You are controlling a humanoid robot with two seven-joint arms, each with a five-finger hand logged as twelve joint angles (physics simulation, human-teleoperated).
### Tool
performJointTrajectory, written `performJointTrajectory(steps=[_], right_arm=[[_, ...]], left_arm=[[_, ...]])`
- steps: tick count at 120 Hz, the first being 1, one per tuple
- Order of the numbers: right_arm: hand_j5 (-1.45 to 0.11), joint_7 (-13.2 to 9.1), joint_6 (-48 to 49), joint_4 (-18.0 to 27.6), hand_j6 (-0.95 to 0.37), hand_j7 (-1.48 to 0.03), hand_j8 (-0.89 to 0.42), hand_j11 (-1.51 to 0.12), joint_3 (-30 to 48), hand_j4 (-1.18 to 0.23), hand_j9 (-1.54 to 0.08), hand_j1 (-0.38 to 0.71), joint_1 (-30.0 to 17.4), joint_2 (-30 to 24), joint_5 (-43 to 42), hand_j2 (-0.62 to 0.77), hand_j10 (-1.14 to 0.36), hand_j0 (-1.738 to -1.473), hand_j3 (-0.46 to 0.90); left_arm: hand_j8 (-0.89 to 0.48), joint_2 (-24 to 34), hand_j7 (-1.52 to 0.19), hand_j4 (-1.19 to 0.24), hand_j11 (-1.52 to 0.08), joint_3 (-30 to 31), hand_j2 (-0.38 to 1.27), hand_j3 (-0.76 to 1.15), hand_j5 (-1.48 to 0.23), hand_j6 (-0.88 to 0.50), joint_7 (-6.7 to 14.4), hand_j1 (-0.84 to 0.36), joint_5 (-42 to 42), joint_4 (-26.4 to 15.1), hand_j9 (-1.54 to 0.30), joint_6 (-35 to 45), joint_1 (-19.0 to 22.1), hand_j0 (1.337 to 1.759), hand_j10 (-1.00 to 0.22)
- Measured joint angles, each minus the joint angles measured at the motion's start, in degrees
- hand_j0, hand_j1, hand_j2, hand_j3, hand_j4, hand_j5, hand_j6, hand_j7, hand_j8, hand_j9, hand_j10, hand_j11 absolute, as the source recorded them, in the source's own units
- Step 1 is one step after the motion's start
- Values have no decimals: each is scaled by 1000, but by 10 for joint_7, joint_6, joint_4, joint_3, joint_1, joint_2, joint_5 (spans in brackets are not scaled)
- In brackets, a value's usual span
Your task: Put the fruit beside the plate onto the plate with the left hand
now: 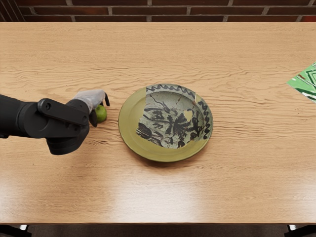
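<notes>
Head view showed a wooden table (158, 197), smooth and a bit shiny near its front edge, with wavy lines in the wood. By the left edge a fat black arm (29, 121) came in. Its left hand (89, 101) had a pale grey back and dark fingertips. The fingers were not yet closed round a small, round green fruit (101, 114). The fruit looked to be resting on the table, just beside the plate (129, 129). So the grab, the lift and the drop were left to do. The plate sat in the middle, round and olive green, with black swirly marks and nothing on it. Farther off, a green patterned sheet (303, 81) poked in at the right edge. Past the back edge stood a brick wall (148, 10).
</notes>
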Motion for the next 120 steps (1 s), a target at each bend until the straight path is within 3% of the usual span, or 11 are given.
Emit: performJointTrajectory(steps=[30,53,70,75,98,120], right_arm=[[-34,0,0,0,-26,-34,-26,-34,0,-26,-34,-318,0,0,0,-5,-26,-1658,0],[-34,0,0,0,-26,-34,-26,-34,0,-26,-34,-318,0,0,0,-5,-26,-1658,0],[-34,0,0,0,-26,-34,-26,-34,0,-26,-34,-318,0,0,0,-5,-26,-1658,0],[-34,0,0,0,-26,-34,-26,-34,0,-26,-34,-318,0,0,0,-5,-26,-1658,0],[-34,0,0,0,-26,-34,-26,-34,0,-26,-34,-318,0,0,0,-5,-26,-1658,0],[-34,0,0,0,-26,-34,-26,-34,0,-26,-34,-318,0,0,0,-5,-26,-1658,0]], left_arm=[[-497,-7,-665,-513,-666,-1,102,0,-663,-501,0,-261,0,1,-666,0,1,1658,-512],[-443,-9,-763,-575,-773,-1,51,0,-757,-446,2,-256,2,3,-775,0,3,1651,-566],[-394,-10,-824,-643,-853,-1,92,0,-791,-409,2,-279,3,4,-857,2,7,1646,-607],[-388,-13,-831,-670,-863,-1,182,0,-782,-412,2,-305,3,4,-867,3,8,1647,-624],[-404,-15,-871,-743,-931,-1,172,0,-812,-435,-6,-290,3,5,-922,3,12,1648,-664],[-344,-15,-1019,-840,-1090,-2,175,-40,-952,-377,-10,-298,3,5,-1070,-2,13,1659,-630]])
